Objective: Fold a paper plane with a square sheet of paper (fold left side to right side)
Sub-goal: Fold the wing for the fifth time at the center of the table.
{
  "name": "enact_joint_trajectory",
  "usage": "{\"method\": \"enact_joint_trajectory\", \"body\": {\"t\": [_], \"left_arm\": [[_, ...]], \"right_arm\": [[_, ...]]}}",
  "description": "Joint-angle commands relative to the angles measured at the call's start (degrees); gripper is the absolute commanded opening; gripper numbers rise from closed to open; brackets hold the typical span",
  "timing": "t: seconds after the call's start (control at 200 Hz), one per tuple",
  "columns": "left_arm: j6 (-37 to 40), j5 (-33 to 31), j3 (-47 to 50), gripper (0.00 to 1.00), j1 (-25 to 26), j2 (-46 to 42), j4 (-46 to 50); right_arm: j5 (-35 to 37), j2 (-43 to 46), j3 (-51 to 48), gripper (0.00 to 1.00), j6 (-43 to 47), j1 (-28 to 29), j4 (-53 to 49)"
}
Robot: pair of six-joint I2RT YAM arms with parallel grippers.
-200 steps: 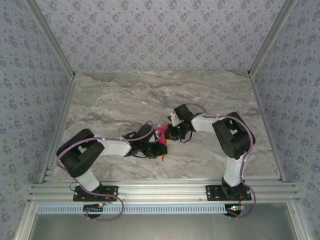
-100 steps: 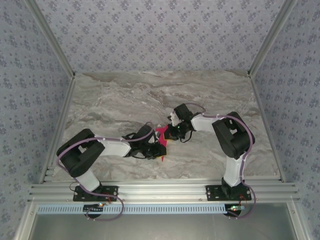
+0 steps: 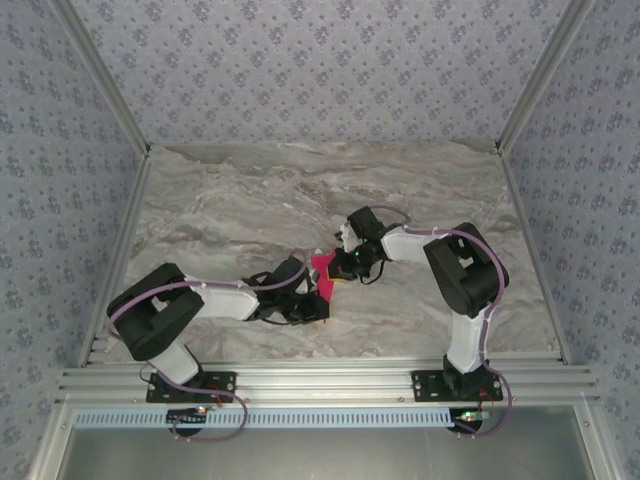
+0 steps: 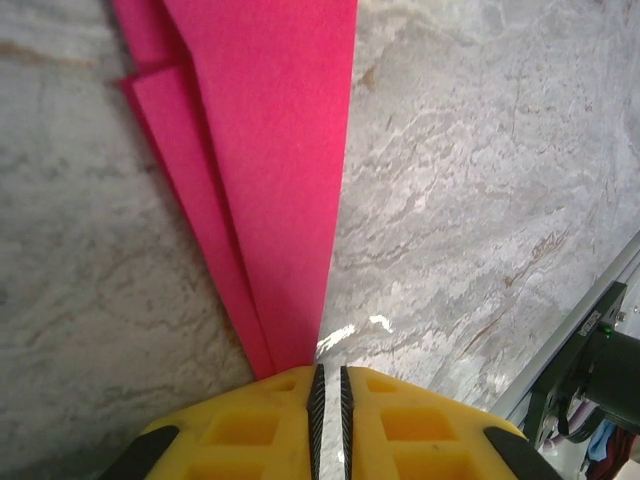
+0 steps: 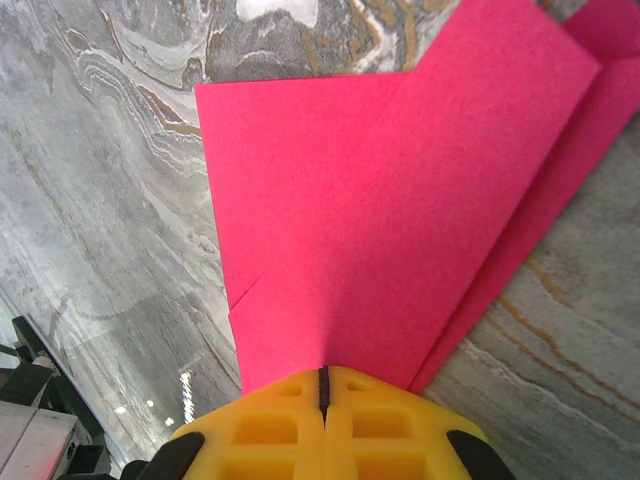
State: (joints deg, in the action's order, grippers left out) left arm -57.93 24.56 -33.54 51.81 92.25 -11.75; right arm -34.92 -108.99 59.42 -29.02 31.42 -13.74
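Note:
The square sheet of paper (image 3: 322, 266) is bright pink and lies mid-table, folded into a narrow, pointed paper plane shape. In the left wrist view its layered flaps (image 4: 270, 150) taper to a tip that runs under my left gripper's left finger. My left gripper (image 4: 329, 385) (image 3: 319, 301) is at the paper's near end. Its jaws stand a thin slit apart, and bare marble shows between them. My right gripper (image 5: 323, 385) (image 3: 344, 270) is shut, and its tip rests on top of the paper's wide end (image 5: 400, 200) from the right.
The marble tabletop (image 3: 230, 210) stretches bare to the left and back. Patterned walls with metal posts enclose it. An aluminium rail (image 3: 320, 380) carrying the arm bases runs along the near edge, and it also appears in the left wrist view (image 4: 590, 350).
My left arm has sunk lower and its gripper has shifted slightly along the paper's near end, with its jaws narrowing. The right arm and the paper have stayed put.

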Motion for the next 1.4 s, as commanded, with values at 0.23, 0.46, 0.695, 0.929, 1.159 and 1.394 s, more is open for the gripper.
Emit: {"method": "enact_joint_trajectory", "body": {"t": [0.23, 0.46, 0.695, 0.929, 1.159, 1.394], "left_arm": [[1.1, 1.8, 3.5, 0.15, 1.8, -4.8, 9.8], [0.4, 3.0, 1.4, 0.15, -1.9, -10.6, 7.7], [4.7, 5.2, -6.4, 0.18, -2.8, -5.2, 8.7], [5.8, 5.9, -9.6, 0.2, -2.6, 3.3, 6.0], [6.2, 3.9, -9.1, 0.2, -1.2, 5.8, 8.9], [4.5, 2.9, -4.4, 0.19, 1.4, 4.4, 9.2]], "right_arm": [[8.0, -3.5, -0.6, 0.0, 1.2, -1.0, -5.7], [8.1, -3.4, -0.5, 0.0, 1.3, -1.1, -5.9], [8.1, -3.7, 0.0, 0.0, 1.3, -1.0, -6.5], [8.2, -3.7, 0.4, 0.0, 1.6, -1.0, -7.0], [8.5, -3.8, 0.5, 0.0, 1.9, -0.9, -7.4], [8.6, -3.7, 0.4, 0.0, 2.1, -1.2, -7.6]]}}
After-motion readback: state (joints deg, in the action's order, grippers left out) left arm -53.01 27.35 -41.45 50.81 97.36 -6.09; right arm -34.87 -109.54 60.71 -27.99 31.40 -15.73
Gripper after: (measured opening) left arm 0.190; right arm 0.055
